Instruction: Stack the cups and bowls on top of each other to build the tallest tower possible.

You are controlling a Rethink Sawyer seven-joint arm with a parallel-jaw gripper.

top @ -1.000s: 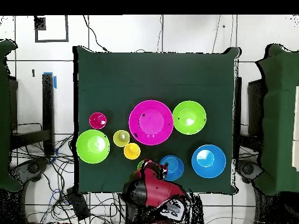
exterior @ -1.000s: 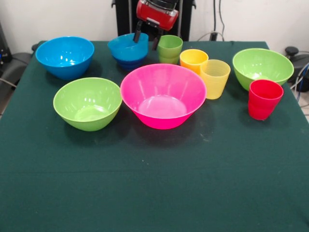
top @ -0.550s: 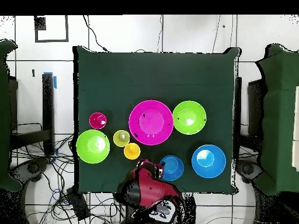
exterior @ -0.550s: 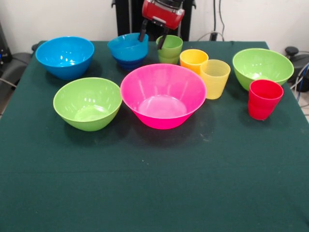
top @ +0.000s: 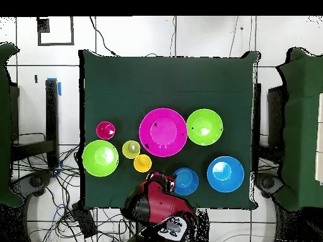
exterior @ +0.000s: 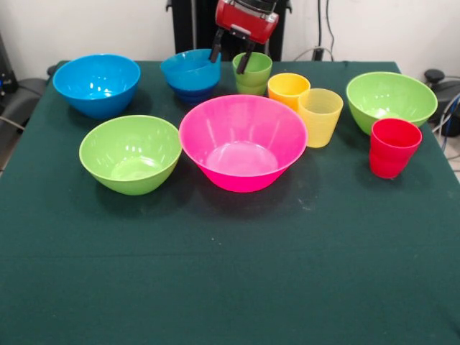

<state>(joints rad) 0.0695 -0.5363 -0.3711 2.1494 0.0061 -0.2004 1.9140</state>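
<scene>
Front view: the claw [exterior: 230, 60] is keeping still, fingers apart and empty, now hanging between the tower [exterior: 191, 74] of nested blue bowls and the green cup [exterior: 252, 72] at the counter's [exterior: 230, 273] far edge, about as high as a second ago. Overhead view: the arm is covering the green cup, with the tower [top: 186, 181] beside it; the release looks complete, so a next piece can be fetched.

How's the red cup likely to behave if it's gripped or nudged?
The red cup looks like thin glossy plastic, so probably light and stiff, and it may slide on the green cloth when nudged. It stands upright and is taller than wide, so a push near its rim could tip it. The ribbed lower half may give the fingers a better hold than the smooth upper half.
</scene>
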